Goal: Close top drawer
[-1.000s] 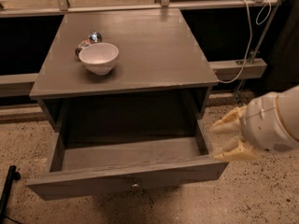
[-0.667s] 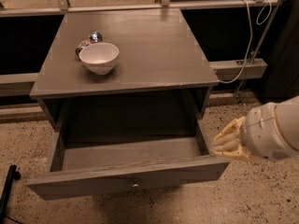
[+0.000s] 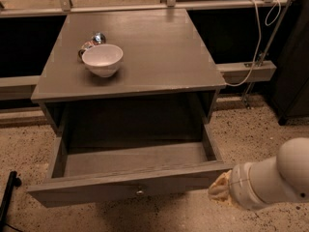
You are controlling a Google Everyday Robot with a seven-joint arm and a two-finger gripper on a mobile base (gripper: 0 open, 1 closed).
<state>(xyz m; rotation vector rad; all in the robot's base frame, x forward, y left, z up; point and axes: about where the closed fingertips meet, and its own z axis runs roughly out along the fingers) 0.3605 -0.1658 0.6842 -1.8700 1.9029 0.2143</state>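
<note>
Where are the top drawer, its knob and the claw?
top drawer [image 3: 82, 193], camera view, on its flat front, left of centre.
knob [image 3: 140, 192], camera view, on the round metal head.
claw [image 3: 218, 189], camera view, on its tan tip by the drawer front's right end.

- Gripper [image 3: 218, 189]: low beside the right end of the top drawer [image 3: 130, 185] front, forward of the counter's [image 3: 145, 47] front right corner. Only a blurred tan tip shows; the rest is hidden behind the white arm [image 3: 270, 180].
- Arm: cut off by the right and bottom picture edges.
- Shiny object [image 3: 94, 39]: near the counter's left edge, partly hidden behind the bowl [image 3: 102, 59]; kind cannot be told.
- Knob [image 3: 139, 192]: too small for detail.
- Black object [image 3: 8, 192]: cut off at the lower left picture edge.
</note>
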